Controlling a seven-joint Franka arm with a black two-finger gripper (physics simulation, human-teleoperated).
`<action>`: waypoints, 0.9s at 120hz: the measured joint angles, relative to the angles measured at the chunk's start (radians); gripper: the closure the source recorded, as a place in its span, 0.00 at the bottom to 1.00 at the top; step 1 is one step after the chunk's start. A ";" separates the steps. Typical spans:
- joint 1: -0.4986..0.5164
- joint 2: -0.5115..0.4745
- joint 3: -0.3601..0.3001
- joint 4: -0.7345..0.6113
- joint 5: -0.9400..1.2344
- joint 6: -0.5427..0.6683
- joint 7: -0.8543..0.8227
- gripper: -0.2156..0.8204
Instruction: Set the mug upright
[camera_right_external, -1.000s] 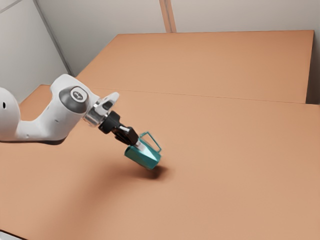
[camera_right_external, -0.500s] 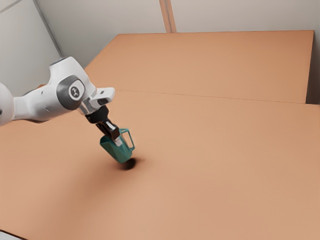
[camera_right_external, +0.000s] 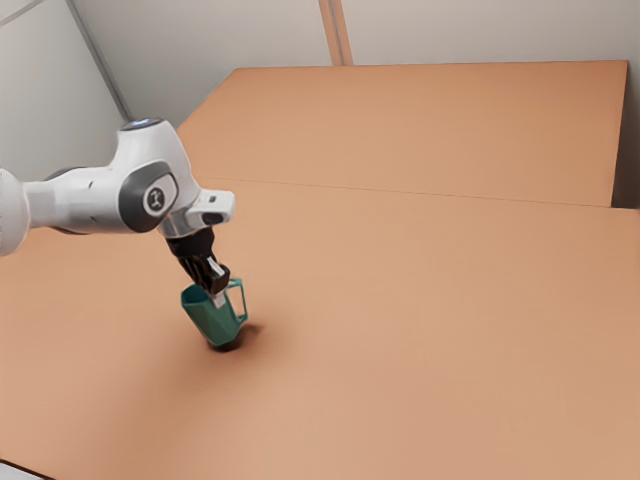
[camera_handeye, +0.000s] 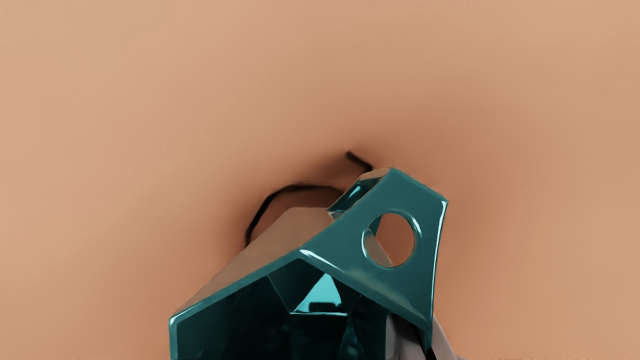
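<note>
The teal mug (camera_right_external: 208, 318) leans over the table, its mouth tipped toward the exterior view's upper left and its base low by a dark shadow; contact with the table is unclear. My gripper (camera_right_external: 219, 296) grips its wall near the rim, close to the handle (camera_right_external: 242, 301). In the wrist view the faceted mug (camera_handeye: 350, 267) shows its dark interior and a flat piece with a round hole. There the gripper (camera_handeye: 426, 341) has one grey finger inside the wall and the other outside, partly hidden by the mug.
The orange-brown table (camera_right_external: 430, 330) spreads around the mug and far toward the exterior view's right. Pale walls (camera_right_external: 480, 30) stand beyond its back edge. A dark-edged pale strip (camera_right_external: 20, 472) crosses the exterior view's lower left corner.
Held in my gripper, the mug has travelled toward the exterior view's left and down in that view. It has turned from strongly tipped to a steeper lean, mouth higher.
</note>
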 joint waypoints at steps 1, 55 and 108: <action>-0.001 0.001 0.000 0.000 0.002 -0.001 -0.003 0.97; -0.016 0.023 0.000 0.003 0.051 -0.013 -0.099 0.69; -0.022 -0.009 0.007 0.141 0.088 -0.020 -0.134 0.27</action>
